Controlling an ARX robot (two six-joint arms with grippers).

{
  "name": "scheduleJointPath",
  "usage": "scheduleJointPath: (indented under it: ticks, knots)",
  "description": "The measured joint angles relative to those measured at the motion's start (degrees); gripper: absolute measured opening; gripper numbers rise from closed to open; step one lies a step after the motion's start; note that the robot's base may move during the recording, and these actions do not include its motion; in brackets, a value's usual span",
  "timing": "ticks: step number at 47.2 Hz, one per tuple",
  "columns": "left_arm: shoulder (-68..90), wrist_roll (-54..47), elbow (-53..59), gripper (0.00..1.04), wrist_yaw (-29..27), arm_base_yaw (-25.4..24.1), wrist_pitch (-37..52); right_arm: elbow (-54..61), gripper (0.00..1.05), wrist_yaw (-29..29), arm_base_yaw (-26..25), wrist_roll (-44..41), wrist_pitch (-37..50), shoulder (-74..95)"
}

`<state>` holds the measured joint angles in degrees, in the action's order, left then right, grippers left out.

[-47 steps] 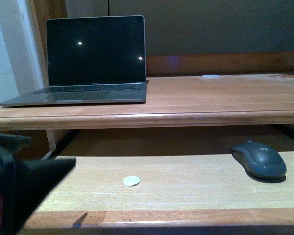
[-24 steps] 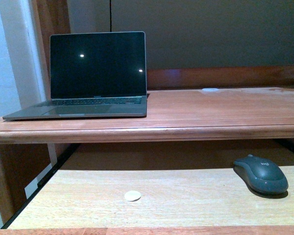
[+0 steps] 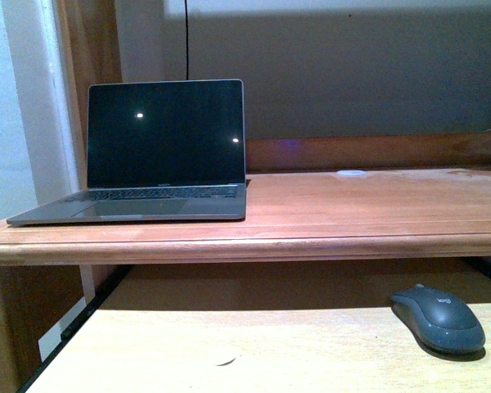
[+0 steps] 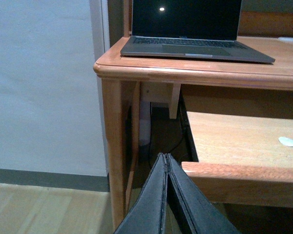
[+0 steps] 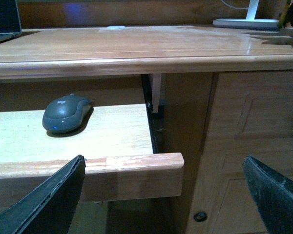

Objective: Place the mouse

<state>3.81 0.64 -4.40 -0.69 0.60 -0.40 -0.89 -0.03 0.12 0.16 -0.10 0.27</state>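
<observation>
Mouse (image 3: 439, 319) is lying untouched on the pull-out shelf (image 3: 270, 344) under the table (image 3: 376, 205), near the shelf's right edge. My right pincer (image 5: 163, 163) is hanging spread wide and empty off the shelf's front right corner. My left pincer (image 4: 165, 158) is pressed together, holding nothing, off the front left corner. Judging: I'm lining up the pick. Next, probably: right pincer reaching over the front edge, straddling the domed shell, squeezing gently.

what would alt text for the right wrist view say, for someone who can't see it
A dark grey mouse sits on a pale wooden pull-out tray beneath a wooden desk top. In the foreground the right gripper is open, its two dark fingers spread wide on the near side of the tray, holding nothing.
</observation>
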Motion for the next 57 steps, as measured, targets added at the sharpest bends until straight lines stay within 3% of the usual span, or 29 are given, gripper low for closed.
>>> scheduleJointPath:
  ticks: [24,28,31,36,42,57]
  knots:
    - [-3.5,0.0,3.9,0.03,0.7,-0.3,0.2,0.0,0.97,0.0,0.0,0.0,0.0,0.0]
    - [-3.5,0.0,3.9,0.03,0.7,-0.3,0.2,-2.1,0.97,-12.2,-3.6,7.1,-4.7,5.4]
    - [-3.5,0.0,3.9,0.03,0.7,-0.3,0.2,-2.9,0.97,-13.3,-3.7,10.4,-1.6,11.2]
    - [-3.5,0.0,3.9,0.18,0.7,-0.3,0.2,-5.9,0.97,-9.5,-1.7,12.7,7.8,21.8]
    - [-3.5,0.0,3.9,0.38,0.7,-0.3,0.2,-12.3,0.97,-3.8,4.2,12.4,16.9,34.0]
    - [-3.5,0.0,3.9,0.94,0.7,-0.3,0.2,-25.9,0.97,6.8,23.6,5.8,16.6,56.4]
